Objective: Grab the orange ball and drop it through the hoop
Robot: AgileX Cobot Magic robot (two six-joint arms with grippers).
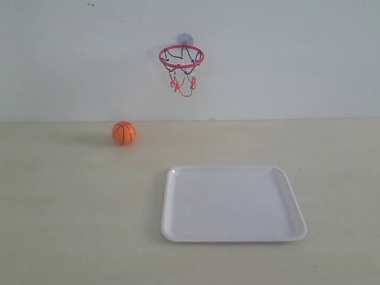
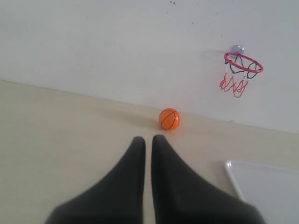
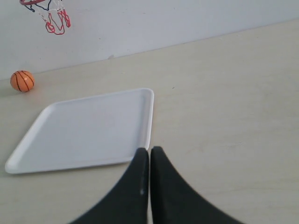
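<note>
The orange ball [image 1: 124,133] rests on the tabletop [image 1: 71,208] near the wall, below and left of the hoop [image 1: 181,56]. It is probably light and quick to roll, so pinch across its middle. The left end effector [image 2: 148,140] and right end effector [image 3: 149,150] are clenched and empty.

Cropped bits
Right wrist view clips the hoop [image 3: 51,14] at its ring; left wrist view catches just a corner of the tray [image 2: 266,191].

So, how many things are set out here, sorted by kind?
Balls: 1, the orange ball
Hoops: 1, the hoop on the wall
Trays: 1, the white tray
Total: 3
</note>
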